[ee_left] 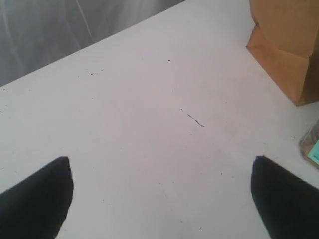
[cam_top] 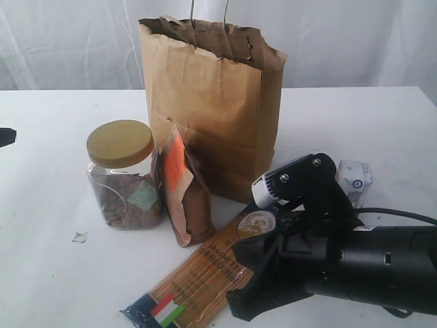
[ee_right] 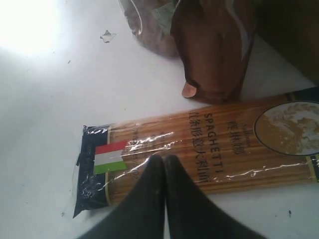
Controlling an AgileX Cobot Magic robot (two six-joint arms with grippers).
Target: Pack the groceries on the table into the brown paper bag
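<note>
Starting with the brown paper bag (cam_top: 212, 116): stands upright mid-desk, nearer the far edge, mouth crumpled and open, handles sticking straight up. Easily the biggest thing out there.

Just in front, toward the left edge, a clear jar (cam_top: 123, 178) with a gold lid: upright, lid on, brown contents inside. Right beside the jar, a small brown pouch (cam_top: 183, 198) with an orange label, standing a little tilted just in front of the bag. Cannot tell whether touching the bag.

Down toward the near edge, a long spaghetti pack (cam_top: 205, 273): lies flat on the desk (cam_top: 48, 294), slanted, one end close to the foot of the pouch, the flag-printed end pointing at the near edge.

Left of the jar, toward the left edge, a small flat scrap or mark, alone on bare desk.

Over toward the right edge, a white-blue carton (cam_top: 356, 179), partly hidden behind the black right arm (cam_top: 362, 260).

Now the right pincer (ee_right: 164, 159): fingers pressed tight together, no gap at all, gripping nothing. Hangs over the middle of the spaghetti pack. Not touching the wrapper.

And the left pincer (ee_left: 160, 159): fingers spread wide apart, nothing between them but bare white desk. Holds nothing. Foot of the bag in view beyond, well apart from both fingers.
</note>
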